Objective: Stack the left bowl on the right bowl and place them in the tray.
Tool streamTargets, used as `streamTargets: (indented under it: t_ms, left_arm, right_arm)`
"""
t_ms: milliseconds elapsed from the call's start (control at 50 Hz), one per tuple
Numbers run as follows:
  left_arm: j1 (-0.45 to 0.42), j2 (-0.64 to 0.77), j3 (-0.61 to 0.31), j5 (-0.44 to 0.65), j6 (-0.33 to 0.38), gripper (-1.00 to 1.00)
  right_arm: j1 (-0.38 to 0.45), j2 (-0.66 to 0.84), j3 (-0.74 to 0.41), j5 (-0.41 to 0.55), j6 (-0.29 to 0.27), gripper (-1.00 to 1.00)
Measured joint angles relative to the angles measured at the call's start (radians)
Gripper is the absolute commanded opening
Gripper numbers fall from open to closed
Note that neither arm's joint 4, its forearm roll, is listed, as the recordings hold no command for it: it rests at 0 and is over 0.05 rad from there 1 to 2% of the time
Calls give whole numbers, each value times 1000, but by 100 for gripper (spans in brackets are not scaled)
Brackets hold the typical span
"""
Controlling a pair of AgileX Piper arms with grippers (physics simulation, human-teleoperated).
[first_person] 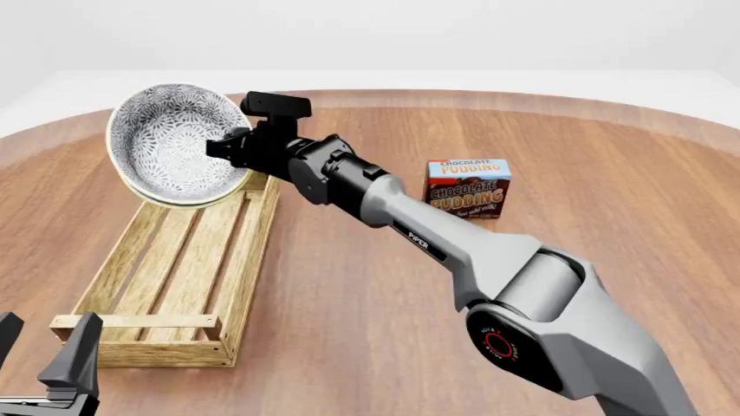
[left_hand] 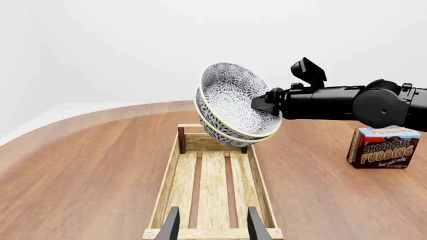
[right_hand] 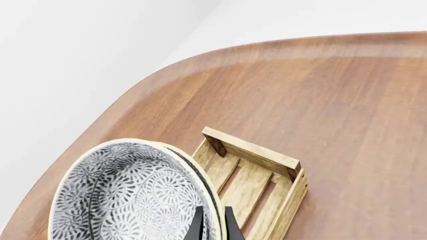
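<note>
The right gripper (first_person: 227, 146) reaches across the surface (first_person: 601, 199) to the far left, its jaws closed on the rim of the two stacked bowls (first_person: 176, 143). One bowl sits nested inside the other, and the pair is tilted steeply, the patterned inside facing the near side. The left wrist view shows both cream-edged rims, one just behind the other, with the dark fingers (left_hand: 263, 104) pinching the rim edge. The stack is held in the air above the far end of the tray (first_person: 173, 260); whether its lower edge touches the tray cannot be told.

The tray lies on the left part of the surface, its long side running from near to far, its slatted bottom bare. In the right wrist view the far end of the tray shows past the bowls, with two dark corner posts.

The left gripper (first_person: 41, 354) hangs at the near left, just beside the tray's near end, its jaws open and holding nothing.

A chocolate pudding box (first_person: 469, 188) stands upright to the right of the tray, well apart from it.
</note>
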Motion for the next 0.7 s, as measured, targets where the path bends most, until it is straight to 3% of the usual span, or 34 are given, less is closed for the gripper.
streamTargets:
  t_ms: [700]
  left_arm:
    - [0,0,0,0,0,100]
  right_arm:
    - [21,101,-64,-9,-3,-100]
